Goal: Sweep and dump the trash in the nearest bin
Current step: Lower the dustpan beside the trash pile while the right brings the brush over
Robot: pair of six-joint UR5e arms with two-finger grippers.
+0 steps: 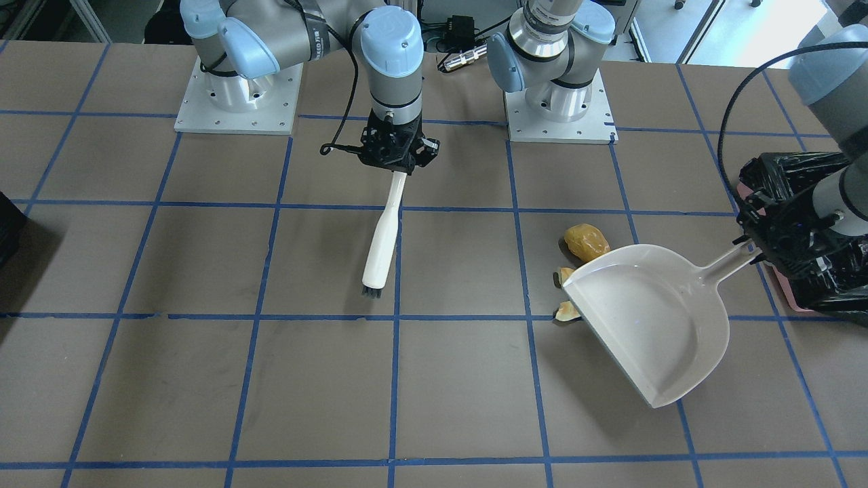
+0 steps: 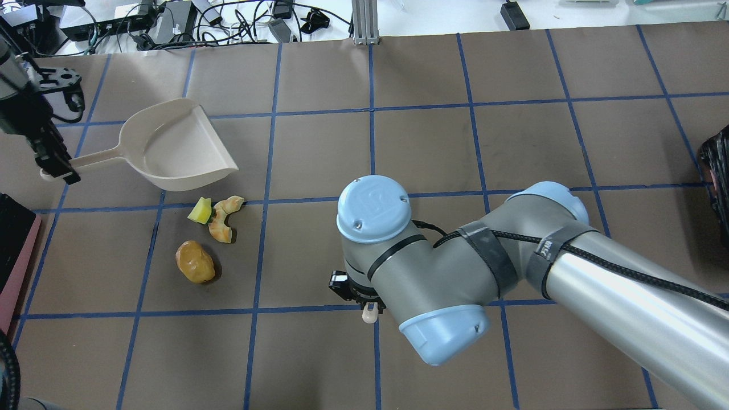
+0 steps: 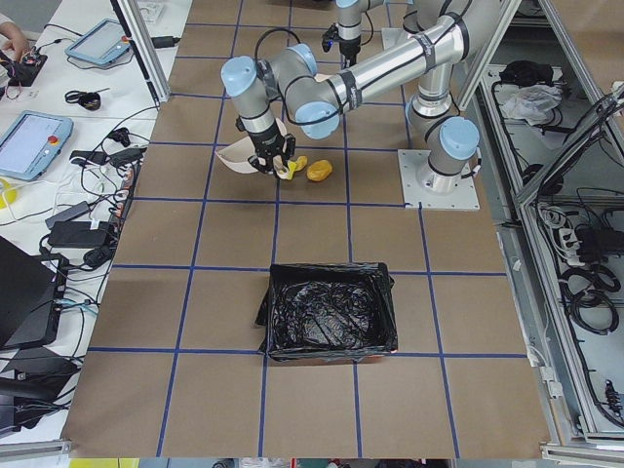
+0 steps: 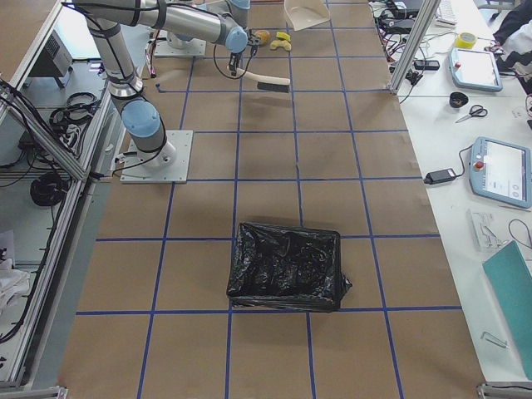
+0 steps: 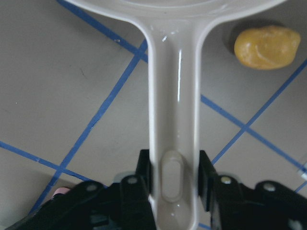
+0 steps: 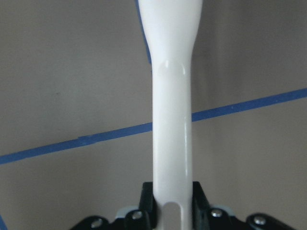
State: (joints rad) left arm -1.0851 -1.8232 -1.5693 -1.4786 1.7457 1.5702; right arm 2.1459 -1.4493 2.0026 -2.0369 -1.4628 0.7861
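brown gridded table [image 1: 203,379], scraps [image 2: 195,261], bin [image 3: 331,312]

Pink rectangular bin lined with black plastic bag [image 1: 790,298]: mostly hidden behind the left arm, cut by the front view's right edge.
Yellow-green wedge [image 1: 564,274]: fully hidden in the front view behind the beige plastic dustpan [image 1: 647,318].
White-handled brush [image 2: 370,313]: mostly under the right arm overhead.

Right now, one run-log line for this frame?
left gripper: shut on dustpan handle | right gripper: shut on brush handle | trash: on table beside dustpan mouth, unswept | bin: no trash seen inside
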